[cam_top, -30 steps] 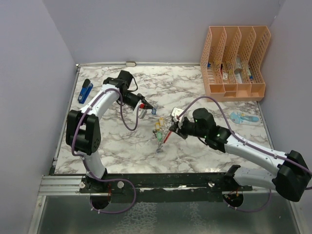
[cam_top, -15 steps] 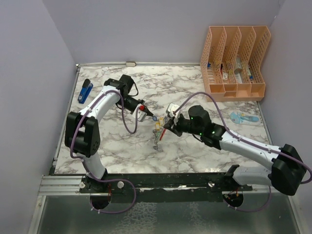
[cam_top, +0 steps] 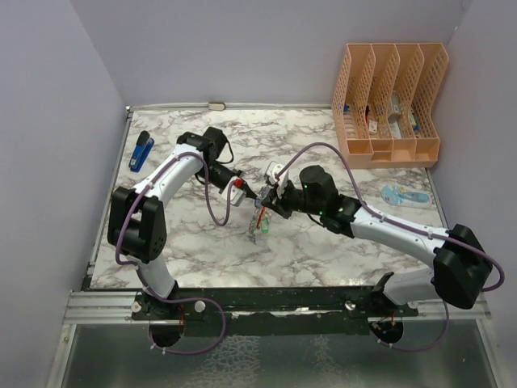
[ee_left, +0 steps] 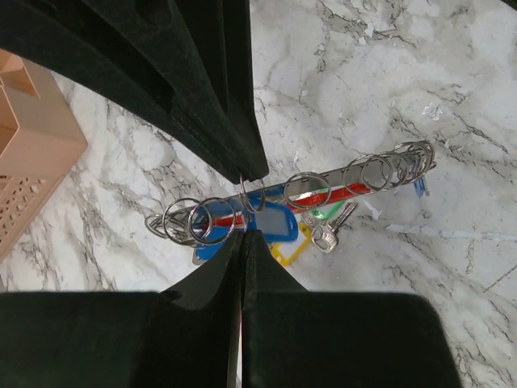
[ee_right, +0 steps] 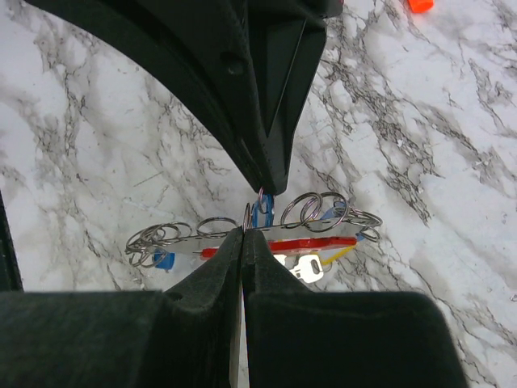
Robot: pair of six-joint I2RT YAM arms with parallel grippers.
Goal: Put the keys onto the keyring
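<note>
The keyring [ee_right: 283,230] is a silver bar with a red side beneath it and several small wire rings strung along it. My right gripper [ee_right: 243,233] is shut on one of its small wire rings and holds it above the table. Keys [cam_top: 258,226] with blue, yellow and green heads hang under it. My left gripper [ee_left: 242,235] is shut on the small ring of a blue key [ee_right: 260,212], right against the bar. In the top view the left gripper [cam_top: 251,193] and the right gripper [cam_top: 269,200] meet tip to tip. Whether that ring is round the bar is hidden.
A blue stapler [cam_top: 142,151] lies at the far left of the marble table [cam_top: 323,153]. An orange file organizer [cam_top: 390,105] stands at the back right, and a light blue object [cam_top: 402,196] lies near the right edge. Grey walls close in both sides.
The right gripper carried the keyring left and away from the near edge. The left gripper brought the blue key a little toward the near edge. They were apart and now touch.
</note>
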